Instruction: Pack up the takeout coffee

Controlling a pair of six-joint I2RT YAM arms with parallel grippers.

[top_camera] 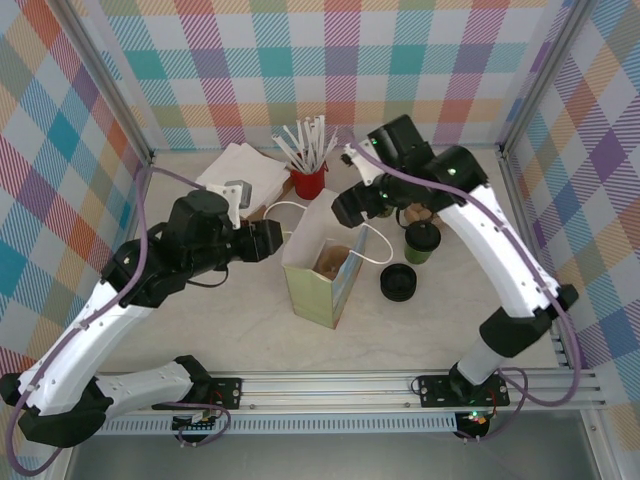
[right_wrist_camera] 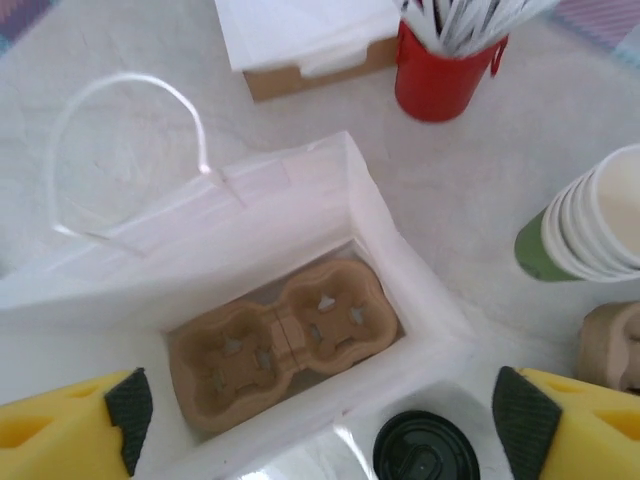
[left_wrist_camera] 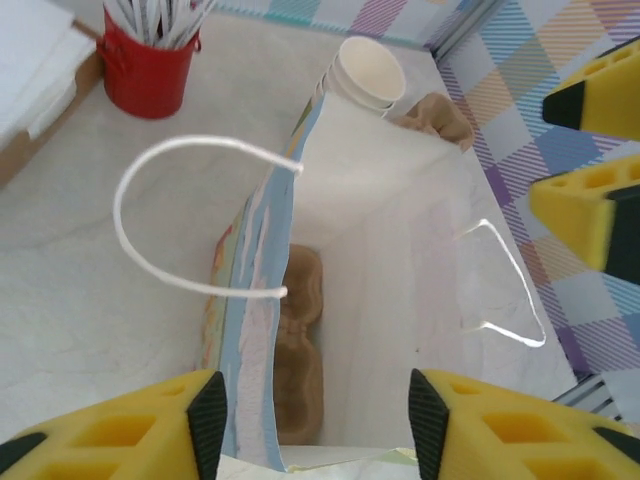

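1. At the centre of the top view, we see the paper bag point(top_camera: 318, 290) standing open.
2. To its left, the left gripper point(left_wrist_camera: 318, 415) has its jaws spread, pinching nothing.
3. At its upper right, the right gripper point(right_wrist_camera: 328, 410) gapes wide and is empty.
4. A cardboard cup carrier point(right_wrist_camera: 280, 335) lies inside the bag.
5. The takeout coffee point(top_camera: 421, 246) stands right of the bag, outside it.

Right wrist view: the frame edge cuts off the cup stack point(right_wrist_camera: 590, 225) beyond the right fingers point(right_wrist_camera: 60, 430) and the black lid point(right_wrist_camera: 425, 452) between them. Left wrist view: between the left fingers point(left_wrist_camera: 500, 430), the paper bag point(left_wrist_camera: 252, 340) hides part of the cardboard carrier point(left_wrist_camera: 300, 370).
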